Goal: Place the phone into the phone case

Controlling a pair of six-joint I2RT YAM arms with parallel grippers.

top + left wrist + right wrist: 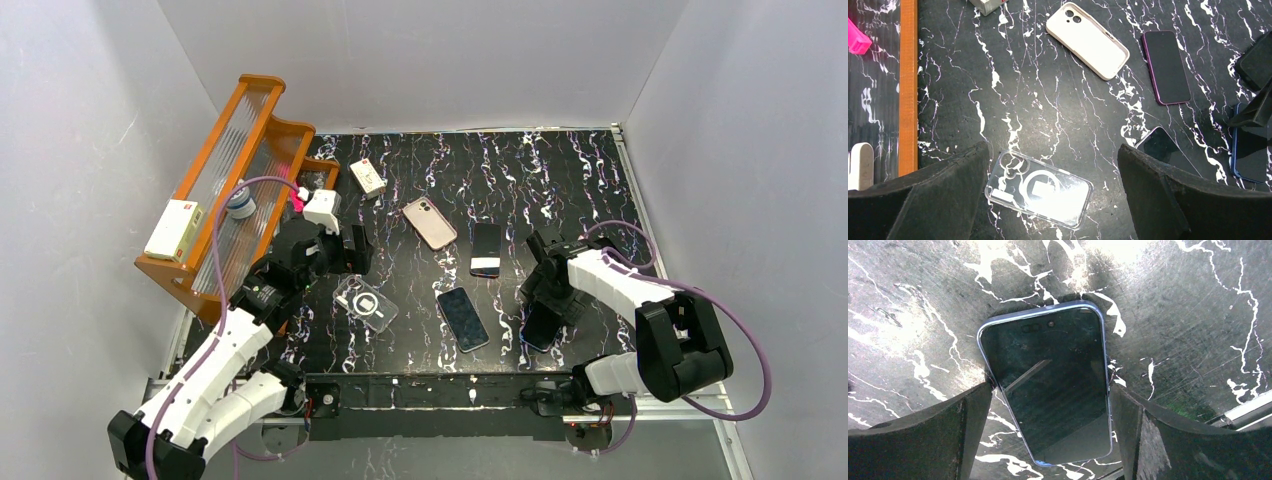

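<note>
A clear phone case [366, 303] with a round ring lies flat near the front left; in the left wrist view it [1038, 189] sits below and between my fingers. My left gripper [345, 250] [1053, 155] is open and empty above it. A blue-edged phone [540, 326] lies screen up near the front right. My right gripper [545, 300] [1050, 392] is open, with one jaw on each side of this phone [1048, 385], close to its edges. The phone rests on the table.
A beige case [430, 222] [1088, 40], a purple-edged phone [486, 249] [1166, 66] and another dark phone [462, 318] [1160, 145] lie mid-table. A white box [367, 177] sits at the back. An orange rack [230, 190] stands on the left.
</note>
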